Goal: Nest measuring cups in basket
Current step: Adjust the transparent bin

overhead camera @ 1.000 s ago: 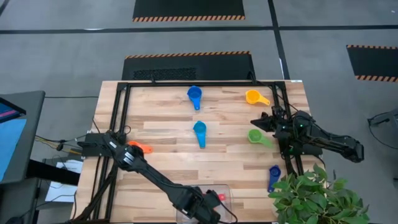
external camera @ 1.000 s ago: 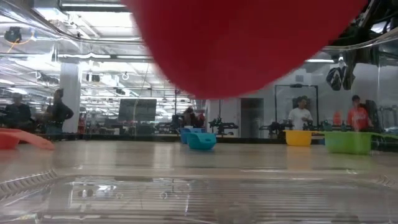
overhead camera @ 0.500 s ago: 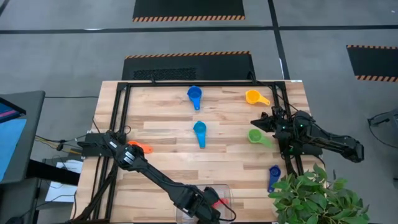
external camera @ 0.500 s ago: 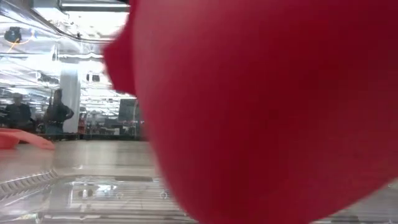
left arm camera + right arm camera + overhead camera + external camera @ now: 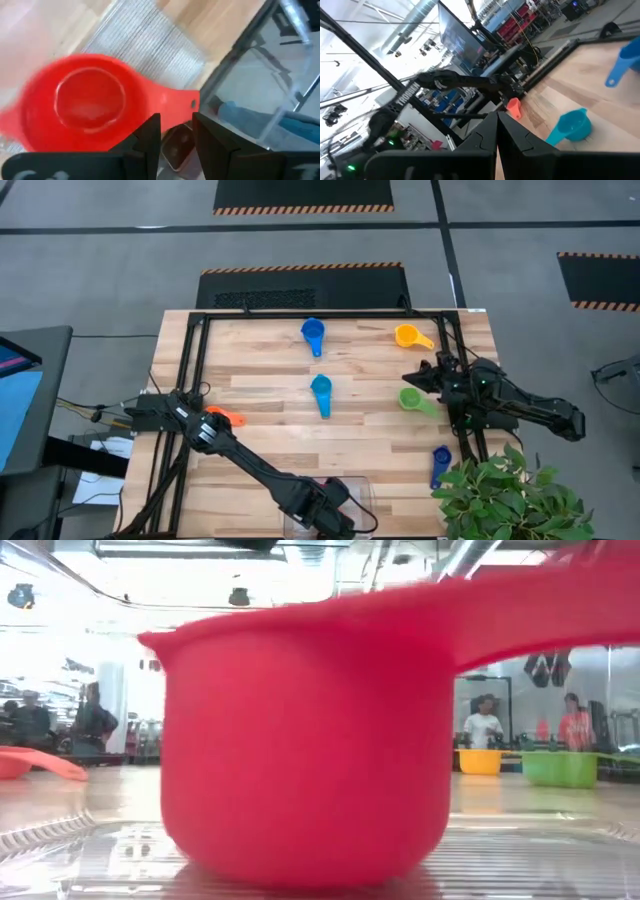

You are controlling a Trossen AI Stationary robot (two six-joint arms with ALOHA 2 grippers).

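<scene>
The red measuring cup (image 5: 310,750) stands upright on the ribbed floor of the clear basket (image 5: 80,840) at the table's near edge. My left gripper (image 5: 176,120) hovers open just above it, its fingertips standing on either side of the end of the cup's handle (image 5: 192,102). In the high view the gripper (image 5: 325,505) hides the cup. My right gripper (image 5: 412,376) waits shut at the table's right, beside the green cup (image 5: 414,400).
On the wood lie a blue cup (image 5: 313,335), a light blue cup (image 5: 321,392), an orange-yellow cup (image 5: 410,337), a dark blue cup (image 5: 440,465) and an orange cup (image 5: 225,417). A potted plant (image 5: 510,495) stands at the near right corner. People stand in the room beyond.
My left gripper has opened and let go of the red cup. The cup, which hung above the basket's floor a second ago, has dropped and now stands upright on it.
</scene>
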